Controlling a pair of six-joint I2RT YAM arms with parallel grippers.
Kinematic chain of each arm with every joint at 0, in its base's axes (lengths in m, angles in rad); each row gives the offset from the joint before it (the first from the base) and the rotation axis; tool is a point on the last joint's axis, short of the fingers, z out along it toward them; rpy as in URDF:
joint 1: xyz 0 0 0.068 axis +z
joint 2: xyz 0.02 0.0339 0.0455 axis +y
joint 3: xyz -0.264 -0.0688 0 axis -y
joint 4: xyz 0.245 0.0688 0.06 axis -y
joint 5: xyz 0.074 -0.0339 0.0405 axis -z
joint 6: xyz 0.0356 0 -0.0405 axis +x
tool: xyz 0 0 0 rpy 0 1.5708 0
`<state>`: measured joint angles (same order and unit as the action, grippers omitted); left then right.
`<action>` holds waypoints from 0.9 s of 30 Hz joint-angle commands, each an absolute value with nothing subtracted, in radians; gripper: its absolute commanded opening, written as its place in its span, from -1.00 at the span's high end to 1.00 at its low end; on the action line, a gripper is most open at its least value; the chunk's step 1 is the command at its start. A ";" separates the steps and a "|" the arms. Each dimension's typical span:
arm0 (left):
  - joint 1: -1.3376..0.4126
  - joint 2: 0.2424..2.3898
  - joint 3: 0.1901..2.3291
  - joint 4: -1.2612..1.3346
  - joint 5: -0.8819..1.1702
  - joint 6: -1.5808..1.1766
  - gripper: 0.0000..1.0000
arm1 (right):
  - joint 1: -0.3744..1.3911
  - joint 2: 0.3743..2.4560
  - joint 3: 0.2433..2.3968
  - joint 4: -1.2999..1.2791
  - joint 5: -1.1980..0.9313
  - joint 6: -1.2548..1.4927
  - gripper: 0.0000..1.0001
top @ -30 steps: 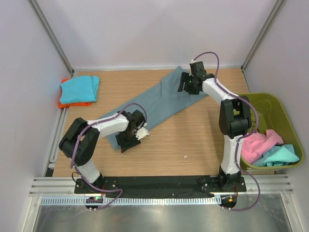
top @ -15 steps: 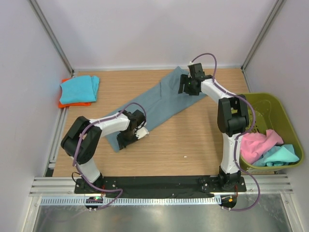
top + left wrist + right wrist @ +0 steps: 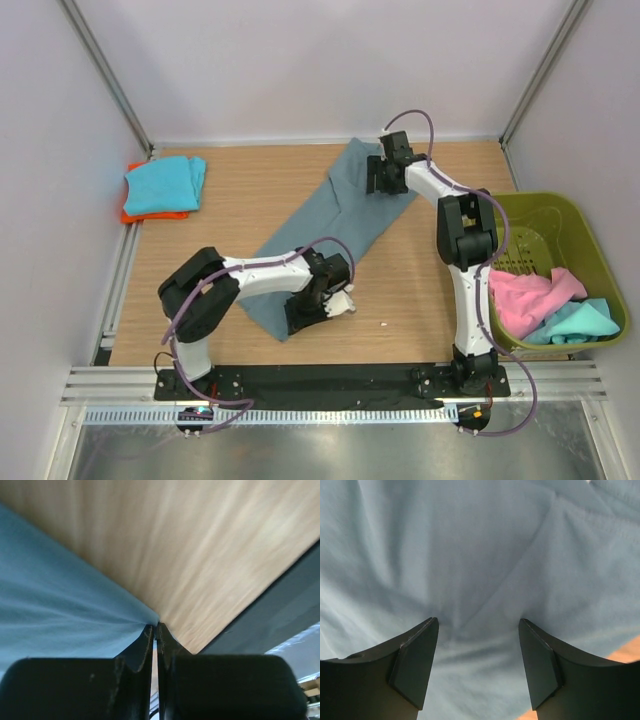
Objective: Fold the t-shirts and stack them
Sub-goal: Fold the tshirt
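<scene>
— On the wooden table [image 3: 430, 290], what lies across the middle?

— One slate blue-grey t-shirt [image 3: 310, 225], spread flat in a long slant; its far end is near the back wall, right of centre; its near end comes down towards the arm bases, left of centre.

— And the left gripper [image 3: 322, 305]?

— Low over that near end; the left wrist view shows its jaws pressed together [image 3: 155, 628] with a corner of the blue-grey cloth pinched between the tips; the cloth draws into a point there, with bare wood beside it.

— The right gripper [image 3: 384, 176]?

— At the far end of the same shirt; its jaws stand well apart [image 3: 477, 622] with creased blue-grey cloth filling the space between them; they grasp nothing; whether the tips touch the cloth I cannot tell.

— Where are the other shirts?

— A folded turquoise t-shirt [image 3: 165, 184] sits at the far left corner, on top of an orange t-shirt [image 3: 131, 213] whose edge shows beneath it; both are well apart from the arms.

— And to the right?

— An olive-green basket [image 3: 545, 203] beside the table's right edge; a pink t-shirt [image 3: 530, 300] lies crumpled inside it, touching a second turquoise t-shirt [image 3: 582, 322] at its near corner.
</scene>
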<state>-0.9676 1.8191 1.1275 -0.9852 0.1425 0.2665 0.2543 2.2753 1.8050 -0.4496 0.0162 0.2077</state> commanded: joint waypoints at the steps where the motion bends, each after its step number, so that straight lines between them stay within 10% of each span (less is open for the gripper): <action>1: -1.034 1.862 1.215 -1.009 0.236 0.242 0.92 | 0.282 2.351 1.899 -0.419 0.012 0.152 -0.43; 27: -1.206 2.279 1.845 -1.121 0.276 0.247 0.94 | 0.325 2.605 2.402 -0.357 -0.097 0.146 -0.47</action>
